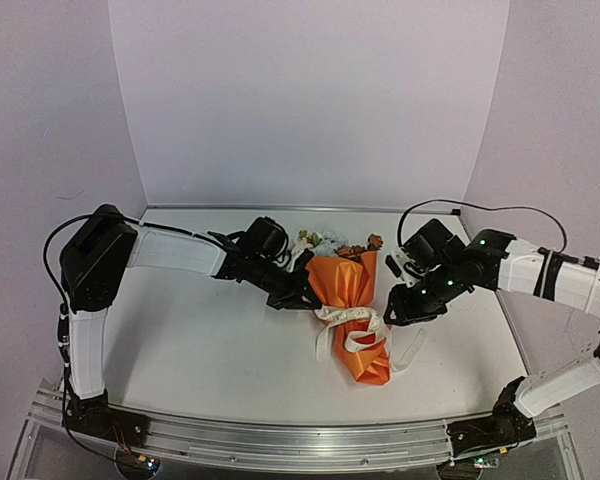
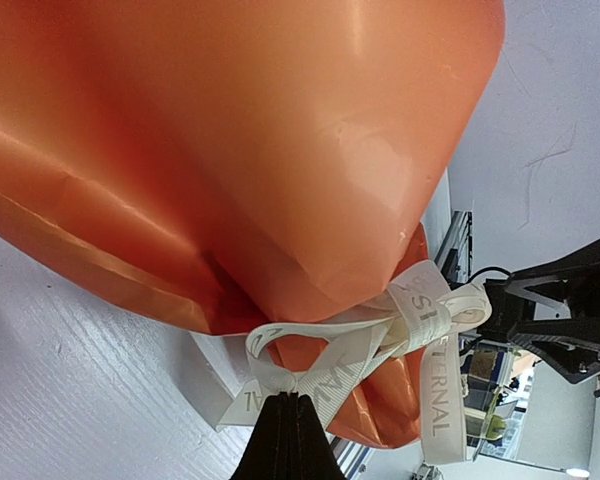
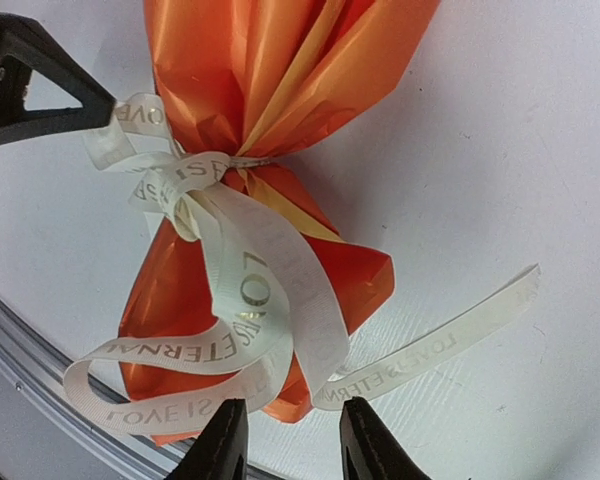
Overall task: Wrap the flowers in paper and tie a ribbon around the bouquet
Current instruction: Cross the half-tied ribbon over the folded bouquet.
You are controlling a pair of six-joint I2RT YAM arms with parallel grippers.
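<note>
From above, the bouquet [image 1: 352, 290] lies on the table [image 1: 200, 340], flowers [image 1: 325, 243] pointing away from me and the ribbon [image 1: 348, 318] tied round its waist. My left gripper [image 1: 302, 293] is at its left flank, my right gripper [image 1: 398, 305] just off its right

Left wrist: jaws closed, pinching a ribbon strand under the orange paper [image 2: 230, 150]

Right wrist: jaws apart and empty, loose ribbon ends just beyond the tips. I judge the knot wants snugging: take one end low, then pull outward evenly against the left pinch

The paper [image 1: 348, 288] hides the stems of the flowers [image 1: 325, 243] from you. At its wide end the blooms are too small to tell apart; both wrist views cut that end off.
</note>
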